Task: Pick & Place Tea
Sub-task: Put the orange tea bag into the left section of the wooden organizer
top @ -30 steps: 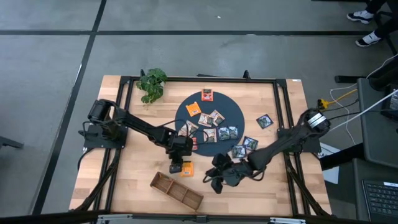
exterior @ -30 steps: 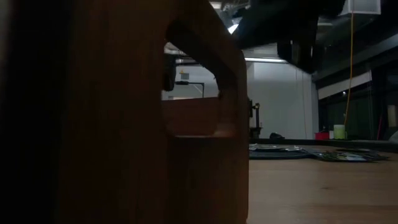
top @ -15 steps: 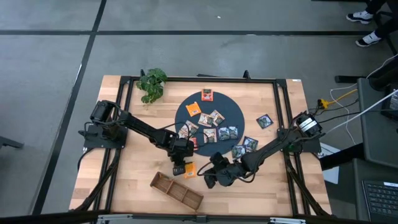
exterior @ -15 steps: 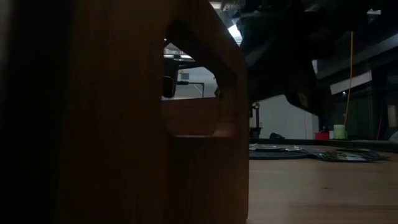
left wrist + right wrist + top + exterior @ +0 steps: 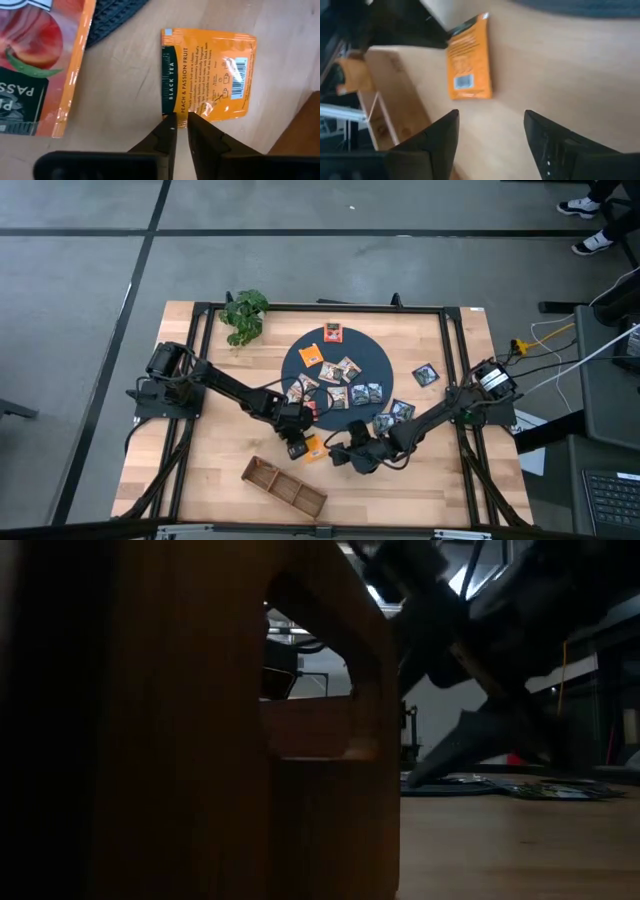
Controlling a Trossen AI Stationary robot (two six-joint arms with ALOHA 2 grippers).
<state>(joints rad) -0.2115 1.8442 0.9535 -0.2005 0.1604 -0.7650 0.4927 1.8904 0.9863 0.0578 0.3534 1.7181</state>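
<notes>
Your left pincer pinches the near edge of an orange tea sachet, fingers nearly together. The sachet lies flat on the worktop, low centre of the high view, long axis running away from the pincer toward your right pincer. Your right pincer hangs spread just beside it, empty.
</notes>
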